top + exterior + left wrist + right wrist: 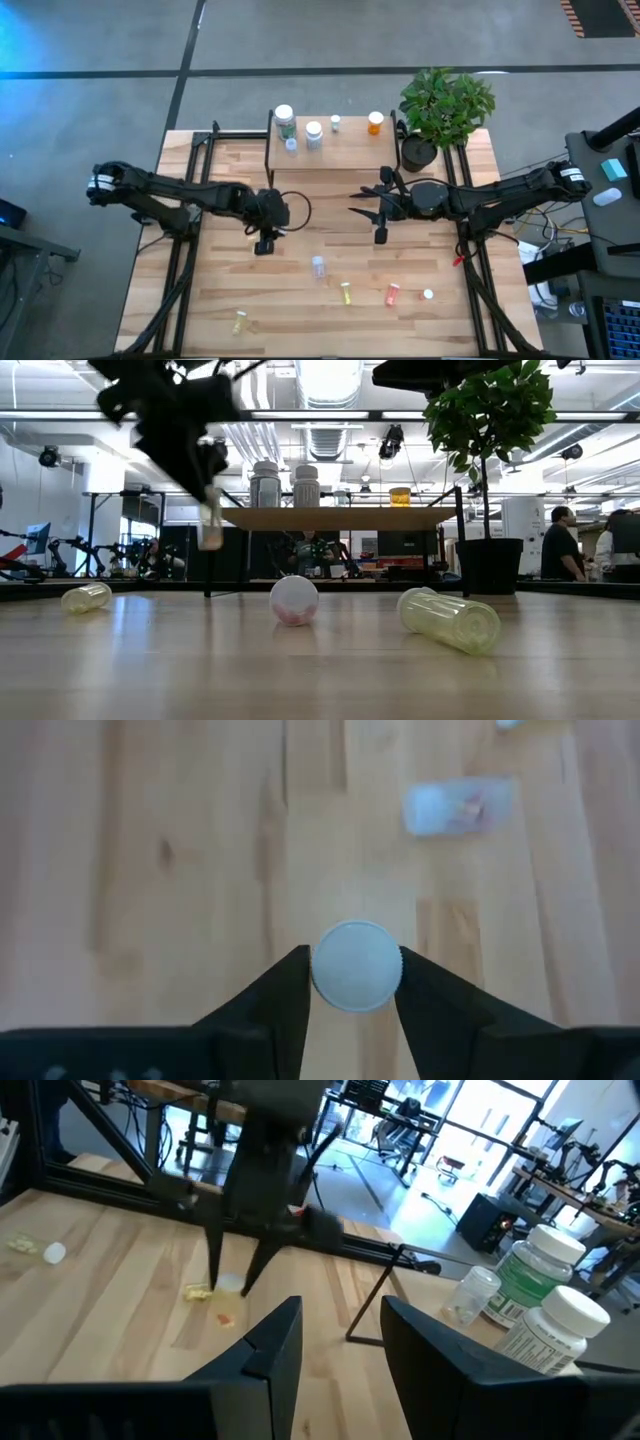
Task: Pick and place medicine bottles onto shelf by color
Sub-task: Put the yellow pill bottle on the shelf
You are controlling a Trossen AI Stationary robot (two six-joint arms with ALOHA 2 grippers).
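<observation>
Held upright in the left claw point(355, 985): small clear white-capped vial point(356, 966), pinched at the cap, hanging above the light wooden counter point(220, 290). Beyond it, light wooden shelf point(330, 160), nearer this arm's load. Right claw point(340, 1335) parted, seemingly empty. Low view alone shows the vial's vertical axis.

- Grey floor point(330, 40) with dark seams surrounds the table point(220, 290).
- Ducts point(330, 435) and pipes cross the ceiling.
- People point(562, 545) stand beyond a potted plant point(490, 420).
</observation>
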